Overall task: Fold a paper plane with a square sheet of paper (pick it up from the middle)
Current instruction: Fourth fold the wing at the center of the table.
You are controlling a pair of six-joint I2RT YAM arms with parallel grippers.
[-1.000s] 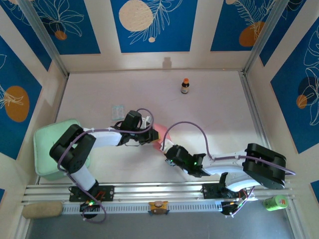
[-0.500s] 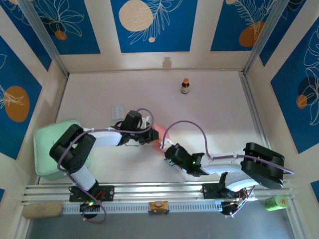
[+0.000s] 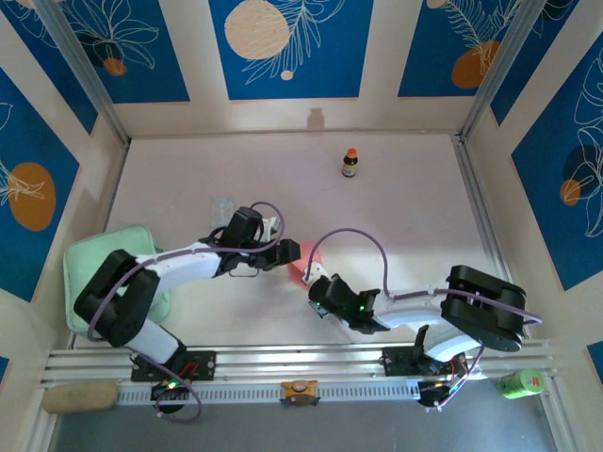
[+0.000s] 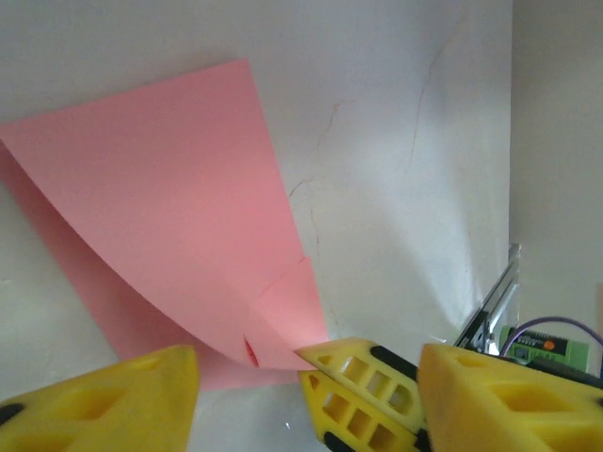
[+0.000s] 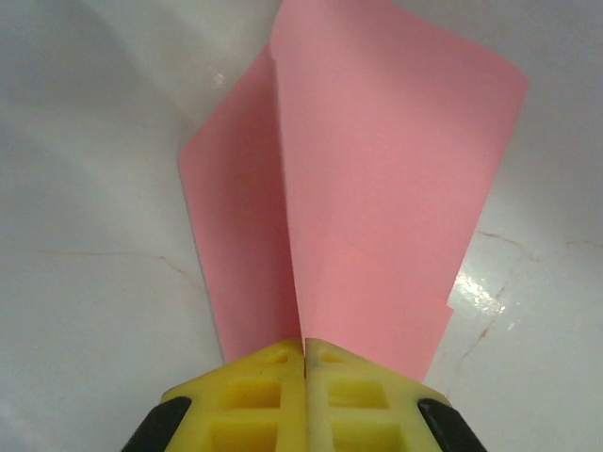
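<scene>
"Yellow ribbed fingers pressed flat together: what do they hold?"

"That is the right gripper [image 5: 304,356], clamped on the near edge of the paper [image 5: 377,188], right at a crease. From the pinch the pink paper fans outward. One flap lies on the table [image 5: 85,188], and the other lifts in a smooth curve to a straight far edge with crisp corners."

"And the left gripper [image 4: 308,377]?"

"Its jaws stand wide apart and hold nothing. The paper's lower corner sits between them, just beside the right gripper's fingertips."

"Where is all this?"

"Near the table's middle, between the two arms. The surface is white and glossy, with faint hairline veins."

"How much room is there around it?"

"Open tabletop runs to the right rail and toward the far wall, where a small bottle [image 3: 350,163] stands well apart. A pale packet [image 3: 222,207] lies near the left arm, and a rounded green pad [image 3: 83,273] sits at the left edge."
</scene>
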